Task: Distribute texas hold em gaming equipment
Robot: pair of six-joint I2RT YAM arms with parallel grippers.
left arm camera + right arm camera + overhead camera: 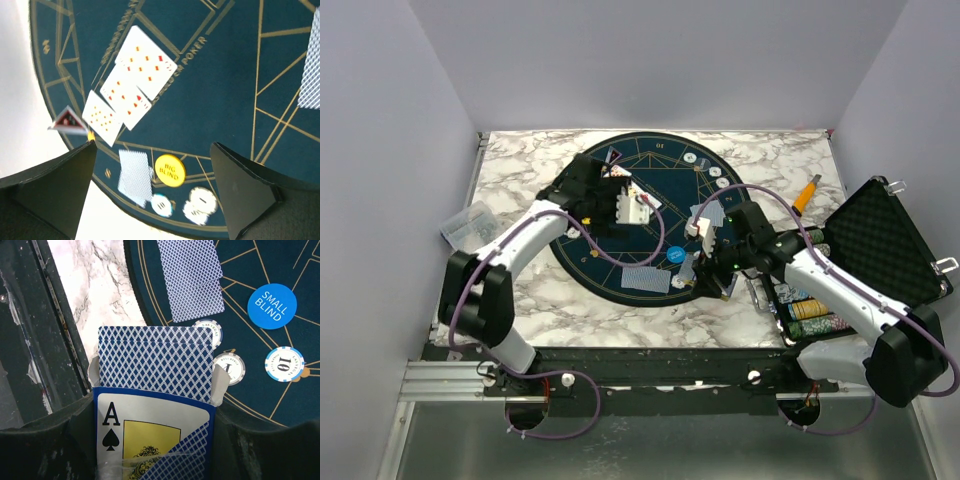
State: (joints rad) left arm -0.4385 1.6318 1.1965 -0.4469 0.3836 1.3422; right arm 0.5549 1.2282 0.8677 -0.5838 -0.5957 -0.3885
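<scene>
- Playing cards are the matter here: the deck (155, 365) stands half out of its card box (150, 440). The right pincer (157, 455) is clamped on that box from both sides, at the near right edge of the round mat (660, 170).
- The deck's long axis runs straight out from the right pincer. Its open end points away from the wrist toward the mat, blue backs showing, and the box's ace face is up.
- Beyond that open end, on the mat, lie a face-down pair (192, 280), a blue disc (272, 305) and three chips (284, 364). One chip is partly hidden behind the deck's top edge.
- The left pincer (152, 165) hangs over the far left part of the mat, fingers wide apart with nothing between them. Below it, three face-up cards (132, 87) lie in an overlapping row, with a yellow disc (170, 170) near them.
- From the left pincer, the deck lies to the right and toward the arm bases, well apart across the mat. The right arm has the deck and the left is the free one.
- As I judge it, dealing another card calls for the left pincer to come to the deck's open end and draw the top card out along that long axis.
</scene>
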